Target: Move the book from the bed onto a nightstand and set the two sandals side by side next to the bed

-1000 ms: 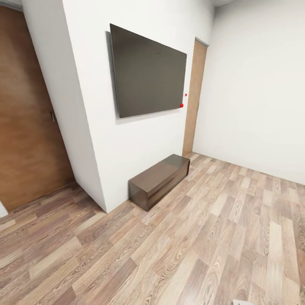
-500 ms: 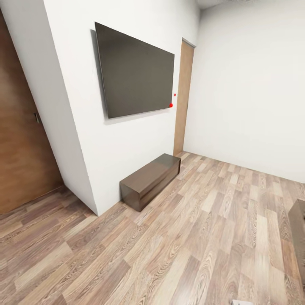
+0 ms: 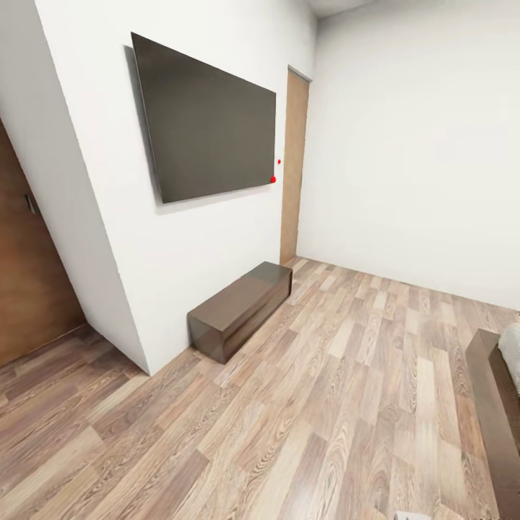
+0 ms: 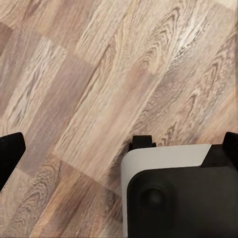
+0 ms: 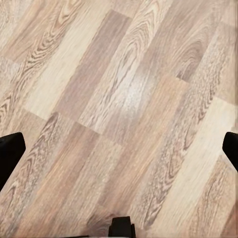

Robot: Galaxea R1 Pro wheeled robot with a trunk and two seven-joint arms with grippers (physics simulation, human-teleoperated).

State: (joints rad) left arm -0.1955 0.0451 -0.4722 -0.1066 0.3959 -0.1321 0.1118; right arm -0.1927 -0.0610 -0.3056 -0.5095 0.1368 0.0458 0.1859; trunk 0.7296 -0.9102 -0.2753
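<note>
Bed (image 3: 498, 404) frame edge at right, long axis receding.

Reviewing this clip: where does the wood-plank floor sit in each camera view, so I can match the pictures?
Head view: the light wood-plank floor spans the lower half, carrying the long low dark brown bench against the white wall.
Left wrist view: it lies beyond the open left end effector.
Right wrist view: it lies beyond the open right end effector.
Shared landmark: the grained planks themselves.
</note>
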